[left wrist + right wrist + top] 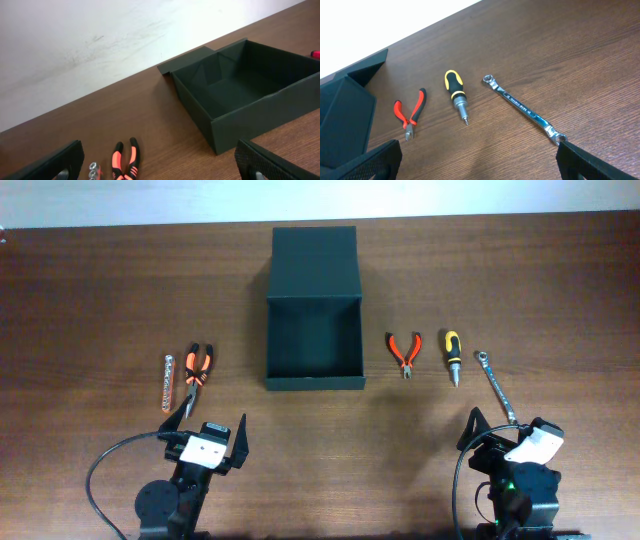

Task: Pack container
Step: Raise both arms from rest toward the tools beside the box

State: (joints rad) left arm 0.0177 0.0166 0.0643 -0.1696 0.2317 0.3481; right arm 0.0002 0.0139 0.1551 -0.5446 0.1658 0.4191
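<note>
Mid-table, container (312, 345): we see it open with its mouth upward and its bare floor showing. It sits between the two arms' sides, nearer the far edge than the arms.
Lid (313, 262): laid back flat on the table (90, 290) from the far wall, pointing away from the arms.
Long axis: box and lid together run near-to-far, square to the table's edges. The box alone looks close to square.
Left of container: big pliers (197, 366), orange and black, handles far and nose toward the arms. Just beside them on the outer side lies a thin rail (168, 382), which may hold sockets or bits, though we cannot tell at this size.
Right of container: small pliers (404, 352), screwdriver (453, 356) and wrench (496, 387) lie in a row, each apart from the next. The first two point their tips toward the arms. The wrench lies slanted, its near end toward the right arm.
Left gripper (207, 430): fingers spread wide with nothing between them, near the big pliers' nose.
Right gripper (507, 430): fingers spread wide and holding nothing, near the wrench's near end.
</note>
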